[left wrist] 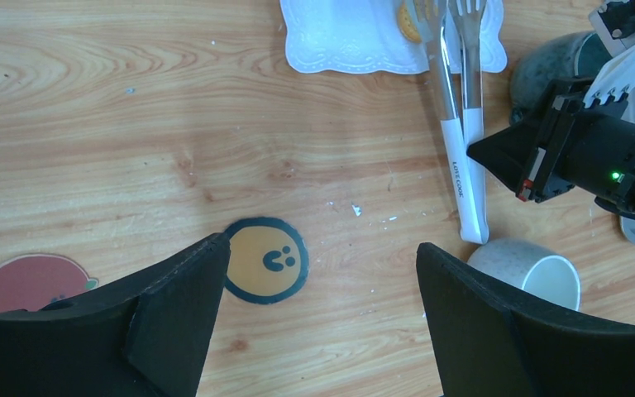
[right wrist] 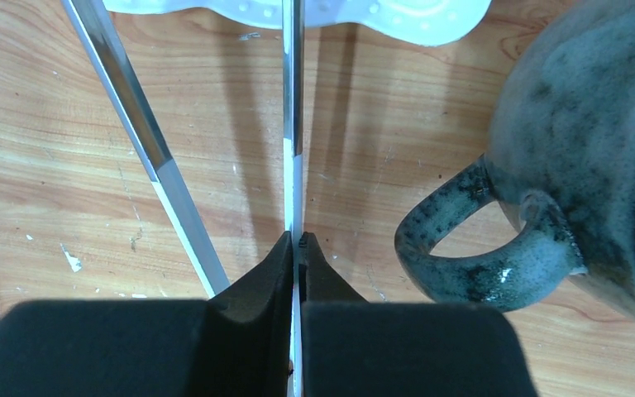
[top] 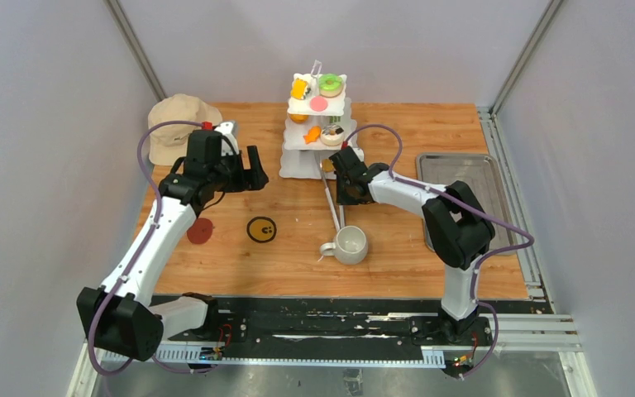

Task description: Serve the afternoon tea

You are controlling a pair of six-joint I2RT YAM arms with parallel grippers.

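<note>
Right gripper [right wrist: 298, 241] pinched one blade of tongs [left wrist: 465, 165]; long axis ran from stand [top: 296, 168] toward near edge of table [top: 397, 273]. Left gripper [left wrist: 318, 246] spread, empty, farther off.

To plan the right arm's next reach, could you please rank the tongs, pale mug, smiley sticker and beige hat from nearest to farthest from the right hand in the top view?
1. The tongs: one arm is gripped in the right hand.
2. The pale mug: upright, just toward the arm bases.
3. The smiley sticker: to the left, mid-table.
4. The beige hat: far left corner.
</note>
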